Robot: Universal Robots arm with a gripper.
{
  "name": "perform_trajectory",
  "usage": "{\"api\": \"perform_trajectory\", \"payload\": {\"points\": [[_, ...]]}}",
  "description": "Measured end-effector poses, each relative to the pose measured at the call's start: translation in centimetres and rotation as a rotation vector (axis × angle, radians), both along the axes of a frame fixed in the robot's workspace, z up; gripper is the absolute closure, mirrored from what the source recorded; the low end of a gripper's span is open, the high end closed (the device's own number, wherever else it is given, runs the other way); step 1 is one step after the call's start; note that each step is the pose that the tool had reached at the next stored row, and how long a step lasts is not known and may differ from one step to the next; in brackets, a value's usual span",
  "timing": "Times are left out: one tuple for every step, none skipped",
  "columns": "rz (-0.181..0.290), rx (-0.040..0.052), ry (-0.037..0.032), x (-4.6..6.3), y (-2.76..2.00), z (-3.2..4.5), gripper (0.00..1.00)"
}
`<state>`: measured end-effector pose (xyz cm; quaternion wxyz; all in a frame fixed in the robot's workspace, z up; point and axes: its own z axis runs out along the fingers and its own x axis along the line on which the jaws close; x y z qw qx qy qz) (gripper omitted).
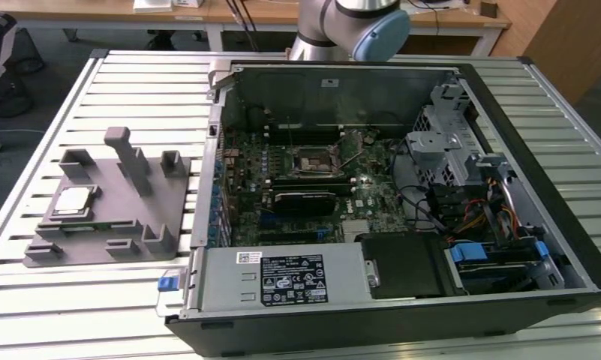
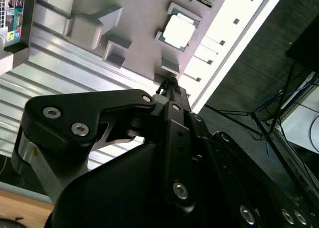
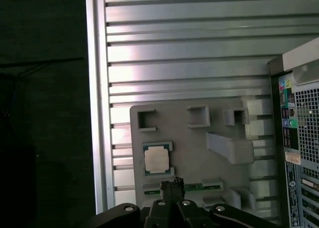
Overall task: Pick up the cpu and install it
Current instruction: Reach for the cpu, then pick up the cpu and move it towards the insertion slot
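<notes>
The cpu [image 1: 73,200], a small square chip with a silver top, lies flat in a recess of a grey holder [image 1: 105,229] on the exterior view's left. Both wrist views look down on the cpu [image 2: 178,31] [image 3: 157,159] from well above. My gripper [image 2: 169,84] [image 3: 172,183] hangs over the holder's edge beside the chip, apart from it. Its fingers are pressed together with nothing between them. The open computer case [image 1: 380,187] lies to the exterior view's right of the holder. Its dark square socket [image 1: 311,159] sits in the middle of the motherboard.
The grey holder [image 3: 199,138] has several raised posts and blocks [image 1: 130,157] around the chip. A slatted metal table [image 1: 90,90] carries everything. Its edge [image 3: 97,113] runs close to the holder, with dark floor beyond. The case's rear panel [image 3: 299,138] stands near the holder.
</notes>
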<state>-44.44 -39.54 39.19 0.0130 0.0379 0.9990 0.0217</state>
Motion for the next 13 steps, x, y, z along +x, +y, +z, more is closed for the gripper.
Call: {"api": "perform_trajectory", "payload": {"points": [[0.000,0.0000,-0.0001,-0.16,0.00,-0.01,0.89],[0.000,0.0000,0.0000,-0.29,0.01,-0.02,0.89],[0.000,0.0000,0.0000,-0.40,0.02,-0.02,0.89],[0.000,0.0000,0.0000,-0.49,0.04,-0.03,0.89],[0.000,0.0001,-0.0001,-0.56,0.05,-0.05,0.89],[0.000,0.0001,-0.0002,-0.59,0.06,-0.07,0.89],[0.000,0.0002,-0.0003,-0.62,0.06,-0.10,0.89],[0.000,0.0001,0.0001,-0.64,0.06,-0.11,0.89],[0.000,0.0000,0.0006,-0.64,0.06,-0.12,0.89],[0.000,0.0000,0.0013,-0.65,0.07,-0.15,0.89],[0.000,0.0000,0.0024,-0.65,0.07,-0.19,0.89],[0.000,0.0000,0.0038,-0.66,0.08,-0.23,0.89],[0.000,0.0001,0.0055,-0.66,0.08,-0.27,0.89]]}}
